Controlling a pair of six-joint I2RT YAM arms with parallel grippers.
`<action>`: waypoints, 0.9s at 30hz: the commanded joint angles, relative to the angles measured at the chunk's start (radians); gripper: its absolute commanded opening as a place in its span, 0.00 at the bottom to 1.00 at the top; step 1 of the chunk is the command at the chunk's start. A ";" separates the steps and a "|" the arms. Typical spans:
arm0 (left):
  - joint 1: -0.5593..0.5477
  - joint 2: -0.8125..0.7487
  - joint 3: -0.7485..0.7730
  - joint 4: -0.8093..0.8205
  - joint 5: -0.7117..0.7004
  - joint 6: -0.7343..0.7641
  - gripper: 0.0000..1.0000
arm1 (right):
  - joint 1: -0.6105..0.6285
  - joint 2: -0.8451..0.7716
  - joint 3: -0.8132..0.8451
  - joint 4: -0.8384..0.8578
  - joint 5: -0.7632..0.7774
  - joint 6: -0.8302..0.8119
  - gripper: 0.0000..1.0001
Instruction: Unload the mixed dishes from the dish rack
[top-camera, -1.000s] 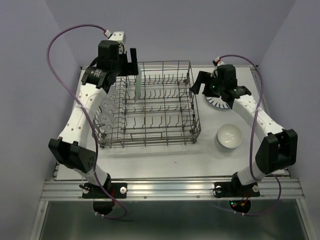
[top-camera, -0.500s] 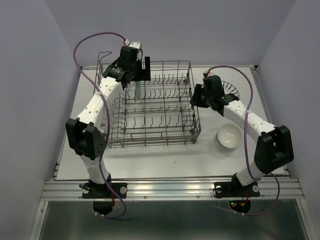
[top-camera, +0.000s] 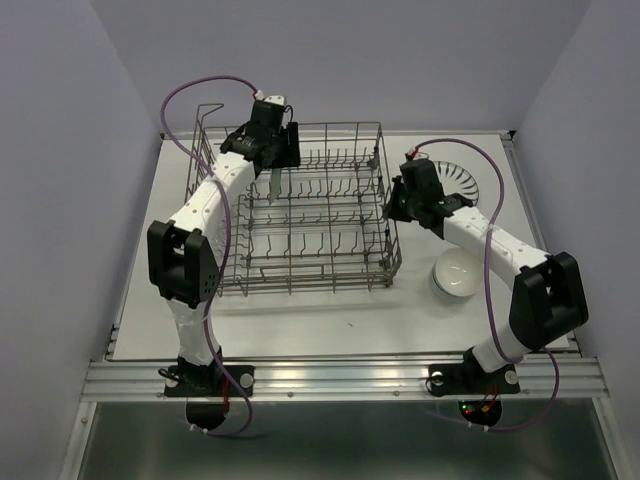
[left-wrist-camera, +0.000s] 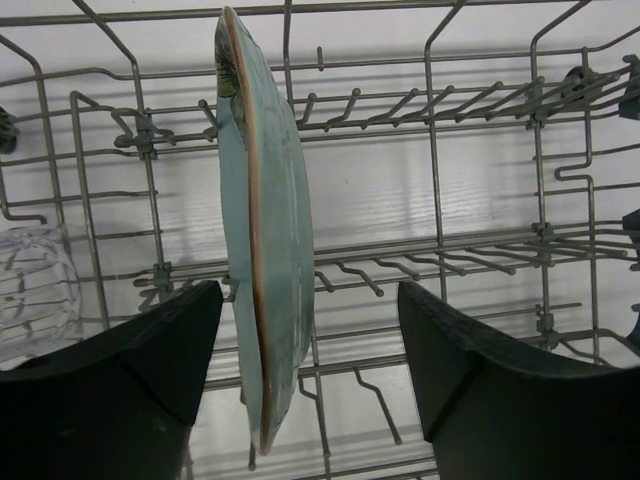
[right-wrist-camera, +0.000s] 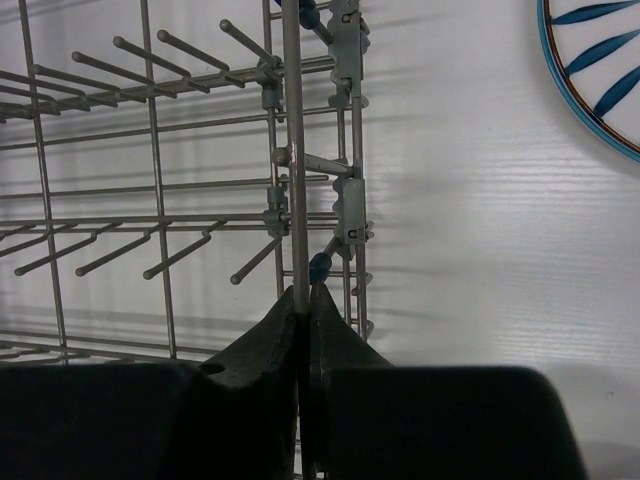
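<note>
The grey wire dish rack (top-camera: 300, 285) stands mid-table. A pale green plate (left-wrist-camera: 265, 250) stands on edge in its back-left tines, also seen from above as the green plate (top-camera: 272, 182). My left gripper (left-wrist-camera: 310, 300) is open and straddles this plate, with a gap on each side. Several clear glasses sit in the rack left of the plate. My right gripper (right-wrist-camera: 303, 295) is shut on the top wire (right-wrist-camera: 291, 180) of the rack's right wall, the same right gripper (top-camera: 392, 205) seen from above.
A white plate with dark blue stripes (top-camera: 458, 180) lies flat on the table right of the rack, its edge (right-wrist-camera: 595, 70) showing in the right wrist view. A stack of white bowls (top-camera: 458, 272) sits nearer, at the right.
My left arm swung right and down over the rack until its fingers straddle the green plate. The right gripper left the striped plate, moved to the rack's right wall and closed on a wire.
</note>
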 joint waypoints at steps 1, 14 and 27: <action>-0.001 0.013 0.018 0.030 -0.015 -0.011 0.70 | 0.014 -0.028 -0.029 0.008 0.038 0.041 0.03; 0.000 0.044 0.039 -0.007 -0.097 -0.021 0.23 | 0.023 -0.039 -0.038 0.007 0.036 0.047 0.03; 0.000 -0.030 0.119 -0.010 -0.133 0.027 0.00 | 0.032 -0.036 -0.040 -0.001 0.045 0.056 0.01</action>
